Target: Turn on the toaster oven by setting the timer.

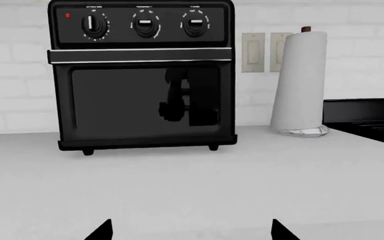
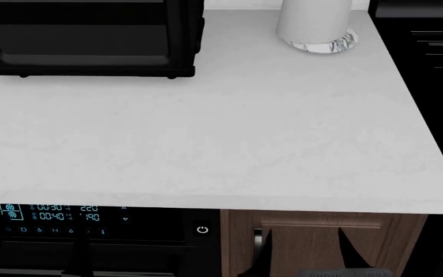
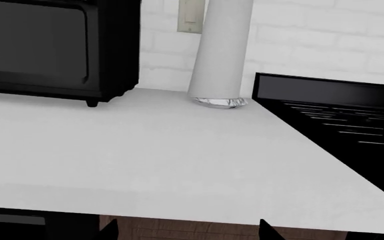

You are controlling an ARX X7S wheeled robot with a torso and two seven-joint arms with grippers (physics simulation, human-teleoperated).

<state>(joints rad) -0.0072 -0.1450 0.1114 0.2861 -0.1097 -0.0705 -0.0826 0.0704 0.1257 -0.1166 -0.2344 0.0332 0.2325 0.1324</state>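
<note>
Toaster oven (image 1: pixel 142 75) sits at the back of the white bench (image 2: pixel 206 144), beside a paper towel roll (image 1: pixel 301 82). Timer (image 1: pixel 94 25) is top left. Both fingers (image 1: pixel 190 232) (image 3: pixel 185 231) spread wide, holding nothing.

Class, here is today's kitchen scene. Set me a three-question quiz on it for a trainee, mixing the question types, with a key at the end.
1. True or false: the left pincer is touching a dial on the toaster oven.
2. How many round dials sit along the toaster oven's top panel?
3. What stands beside the toaster oven on the counter? A) a kettle B) a paper towel roll C) a mug

Key: 1 false, it is apart from the oven, in front of the counter; 2 three; 3 B.
</note>
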